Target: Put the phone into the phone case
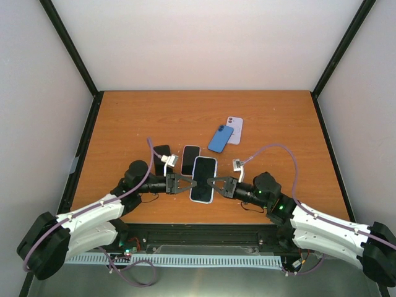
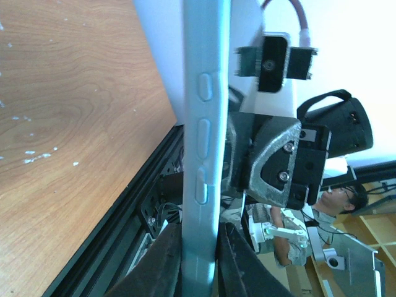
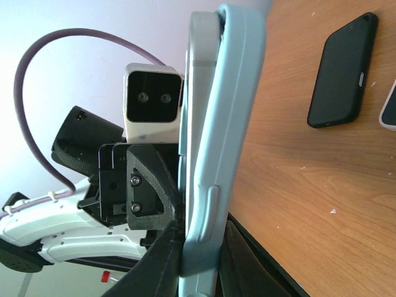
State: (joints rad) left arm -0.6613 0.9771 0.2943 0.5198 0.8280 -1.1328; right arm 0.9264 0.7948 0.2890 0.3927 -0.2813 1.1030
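phone: (image 1: pixel 203 179) dark screen facing up, held between both pincers over the near-middle of the desk (image 1: pixel 124 117); looks lifted off the wood
phone case: (image 1: pixel 215 168) pale blue, wrapped around the phone; side buttons show in the left wrist view (image 2: pixel 201 154)
fit: in the right wrist view the grey phone edge (image 3: pixel 197 74) stands out of the case (image 3: pixel 232 124) at the top corner, so it is not fully seated there
left pincer: (image 1: pixel 190 182) pinching the left long edge of the cased phone; fingers (image 2: pixel 164 269) pressed on either face of it
right pincer: (image 1: pixel 213 183) pinching the right long edge, directly opposite the left one; fingers (image 3: pixel 162 253) clamped on the case, pincer centre at (image 3: pixel 198 247)
black phone: (image 1: pixel 162 153) flat on the desk, left of the held one, apart from it; also in the right wrist view (image 3: pixel 343 71)
second dark phone: (image 1: pixel 190 159) flat, just beside the held phone's far-left corner
blue phone: (image 1: pixel 220 138) lying back up, farther out, overlapping the pale phone
pale phone: (image 1: pixel 234 129) back up, camera lenses visible, partly under the blue one
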